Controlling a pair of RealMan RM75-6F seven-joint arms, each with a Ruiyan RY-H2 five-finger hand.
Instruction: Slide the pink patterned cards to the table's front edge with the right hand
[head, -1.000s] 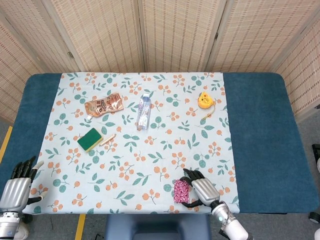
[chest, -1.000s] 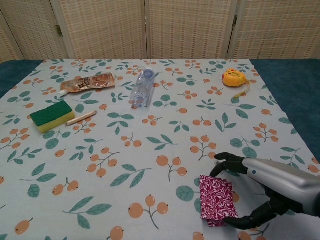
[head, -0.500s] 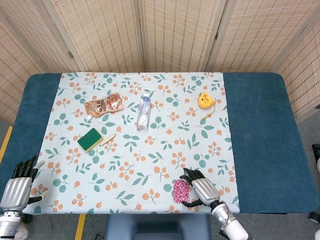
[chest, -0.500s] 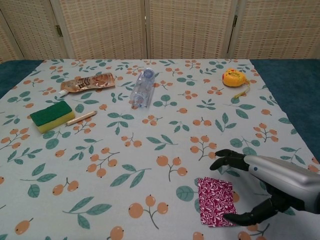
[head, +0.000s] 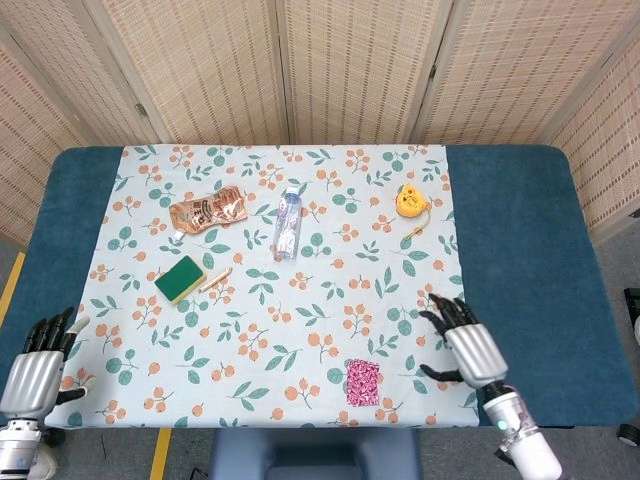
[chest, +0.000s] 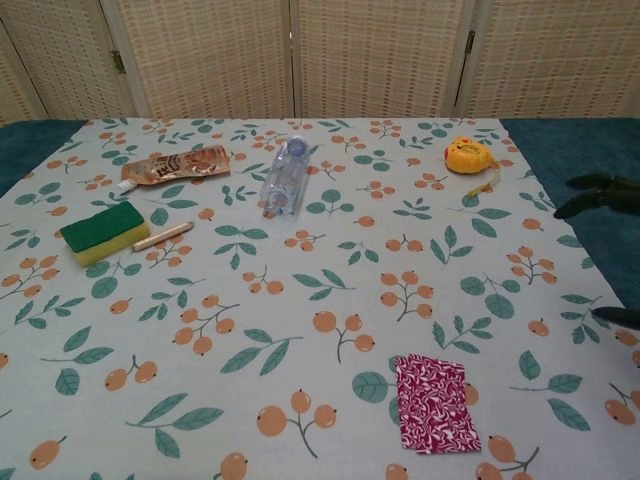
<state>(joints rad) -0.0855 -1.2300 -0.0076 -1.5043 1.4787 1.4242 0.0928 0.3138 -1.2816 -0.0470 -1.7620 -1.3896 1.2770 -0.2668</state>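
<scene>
Pink patterned cards (head: 362, 381): one flat stack, magenta with white swirl print, lying face-down on the floral tablecloth (head: 300, 300). Position: right of centre, close to the table's front edge; in the head view only a narrow strip of cloth shows between stack and edge. Stack looks squared, slightly skewed to the edge, nothing resting on it.

Task status (judgement): the slide appears done or nearly so. The cards sit at the front edge but do not visibly overhang it. If an overhang is wanted, a short further push remains; otherwise nothing is left but to park the arm.

Right hand (head: 462, 343): off the cards, well apart from them to the right, near the cloth's right border. Fingers spread and lightly curved, holding nothing. The fingertips do not touch the cloth. In the chest view only dark fingertips (chest: 598, 193) show at the right margin.

Left hand (head: 38, 360): at the table's front-left corner, fingers apart, empty, idle.

Other items, far half of the table, all well apart from the cards:
- green sponge (head: 180, 279), with a small stick (head: 215, 279) just beside it
- copper-coloured pouch (head: 207, 211)
- clear plastic bottle (head: 287, 223), lying on its side
- yellow tape measure (head: 409, 200)
</scene>
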